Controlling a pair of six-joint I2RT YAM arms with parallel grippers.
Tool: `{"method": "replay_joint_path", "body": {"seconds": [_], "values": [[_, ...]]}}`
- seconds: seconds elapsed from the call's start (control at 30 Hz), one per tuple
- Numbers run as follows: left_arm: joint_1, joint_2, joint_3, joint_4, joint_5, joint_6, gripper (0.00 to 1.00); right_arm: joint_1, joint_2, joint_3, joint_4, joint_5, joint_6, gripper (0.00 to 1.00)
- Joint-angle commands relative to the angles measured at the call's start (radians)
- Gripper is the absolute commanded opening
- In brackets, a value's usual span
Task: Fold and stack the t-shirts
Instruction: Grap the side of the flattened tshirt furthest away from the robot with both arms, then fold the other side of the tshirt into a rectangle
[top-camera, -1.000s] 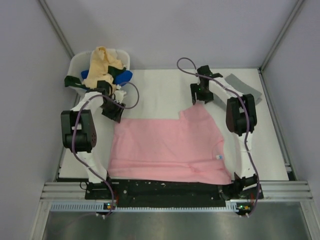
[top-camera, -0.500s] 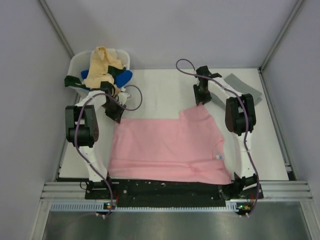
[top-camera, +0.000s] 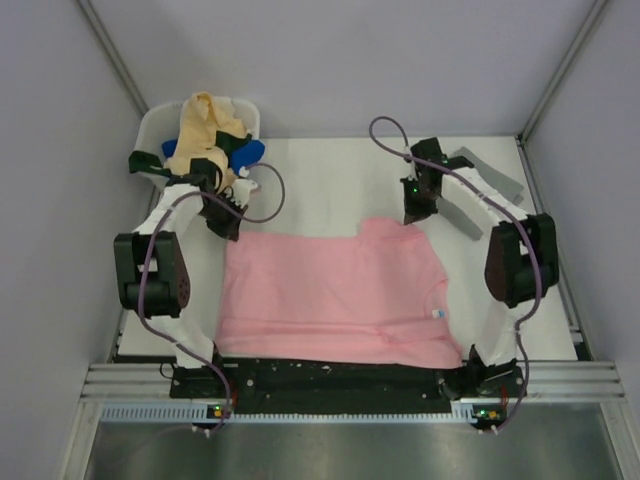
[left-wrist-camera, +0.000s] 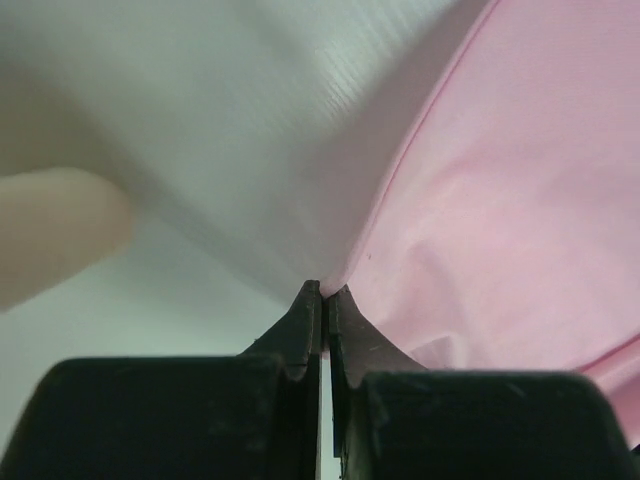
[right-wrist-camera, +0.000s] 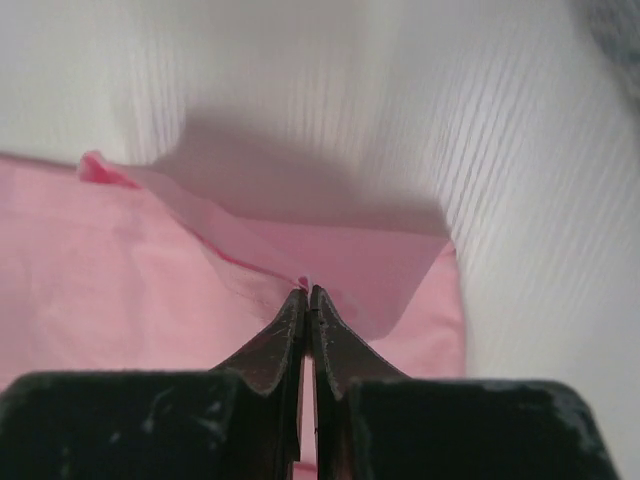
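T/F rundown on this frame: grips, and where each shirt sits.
1. The left pincer and the right pincer are each shut on an edge of the pink t-shirt. True.
2. The pink t-shirt is bunched up in the white tub. False: it lies spread out on the table.
3. The pale yellow t-shirt sits in the white tub at the far left. True.
4. The grey t-shirt is stacked on the pink one. False: it lies apart from it, at the table's far right.

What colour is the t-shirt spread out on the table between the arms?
The t-shirt is plain light pink, with no pattern. It shows best in the top external view.
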Motion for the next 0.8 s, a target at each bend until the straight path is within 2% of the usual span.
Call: {"method": "replay_joint_path", "body": {"seconds": [0.0,0.17,0.33,0.6,0.77], "values": [[-0.004,-0.197,-0.070,0.028,0.041,0.070,0.00,0.016,-0.264,-0.176,-0.005,-0.090,0.058,0.00],[-0.004,-0.345,-0.182,-0.031,0.045,0.159,0.00,0.017,-0.519,-0.400,-0.037,-0.133,0.109,0.00],[0.000,-0.470,-0.306,-0.044,-0.005,0.231,0.00,0.017,-0.686,-0.544,-0.129,-0.133,0.152,0.00],[0.003,-0.550,-0.463,-0.070,-0.028,0.346,0.00,0.017,-0.826,-0.721,-0.184,-0.191,0.236,0.00],[0.001,-0.544,-0.513,-0.027,-0.073,0.348,0.00,0.019,-0.842,-0.787,-0.184,-0.216,0.281,0.00]]}}
